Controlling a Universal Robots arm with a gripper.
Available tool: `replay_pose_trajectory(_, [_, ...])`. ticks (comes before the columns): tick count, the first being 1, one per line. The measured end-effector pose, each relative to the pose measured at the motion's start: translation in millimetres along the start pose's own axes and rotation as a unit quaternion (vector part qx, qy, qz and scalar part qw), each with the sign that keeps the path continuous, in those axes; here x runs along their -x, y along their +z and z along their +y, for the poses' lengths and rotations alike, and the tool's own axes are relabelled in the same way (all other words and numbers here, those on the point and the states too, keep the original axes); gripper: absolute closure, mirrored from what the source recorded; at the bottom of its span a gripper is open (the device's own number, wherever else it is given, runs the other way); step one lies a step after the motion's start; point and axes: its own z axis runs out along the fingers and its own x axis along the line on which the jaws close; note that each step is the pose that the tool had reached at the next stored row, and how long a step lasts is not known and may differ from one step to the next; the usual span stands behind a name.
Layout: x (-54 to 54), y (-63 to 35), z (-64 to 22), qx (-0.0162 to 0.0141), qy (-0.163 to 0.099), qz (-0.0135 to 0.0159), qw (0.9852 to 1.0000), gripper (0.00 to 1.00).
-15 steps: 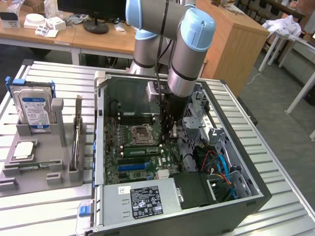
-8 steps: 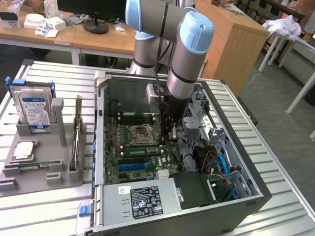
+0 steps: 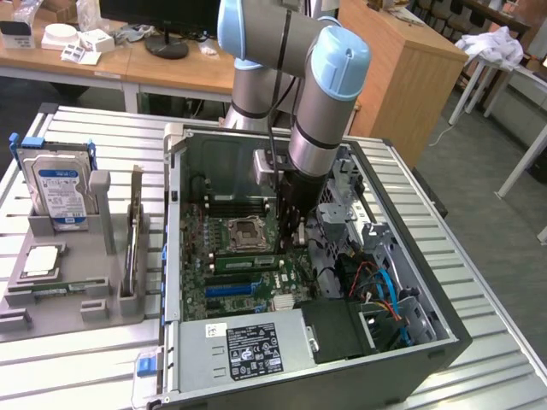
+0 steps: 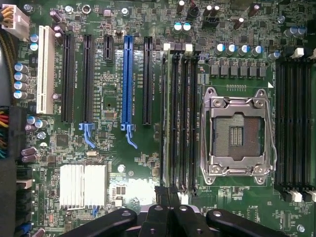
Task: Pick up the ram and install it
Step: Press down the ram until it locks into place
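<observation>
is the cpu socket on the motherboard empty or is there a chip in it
Empty: the cpu socket shows its bare contact grid inside the metal frame, with no processor seated.

One robot arm point(image 3: 329, 102) with one gripper point(image 4: 165, 193) is reaching into one open computer case point(image 3: 410, 363). One motherboard point(image 4: 148, 153) is showing one processor socket point(image 4: 239, 133), eight memory slots point(image 4: 178, 123), one blue expansion slot point(image 4: 128, 79) and one white expansion slot point(image 4: 45, 69). In the exterior view, one hard drive point(image 3: 58, 190) is standing at nine o'clock from the case.
</observation>
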Motion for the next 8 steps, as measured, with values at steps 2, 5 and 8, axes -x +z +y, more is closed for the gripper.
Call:
replay_pose_trajectory(2, [0.0, 0.0, 0.0, 0.0000, 0.000, 0.0000, 1.0000, 0.89])
replay_pose_trajectory(5, [0.0, 2.1, -0.1, -0.0001, 0.000, -0.0004, 1.0000, 0.89])
replay_pose_trajectory(8, [-0.1, 2.7, -0.1, 0.0000, 0.000, -0.0003, 1.0000, 0.89])
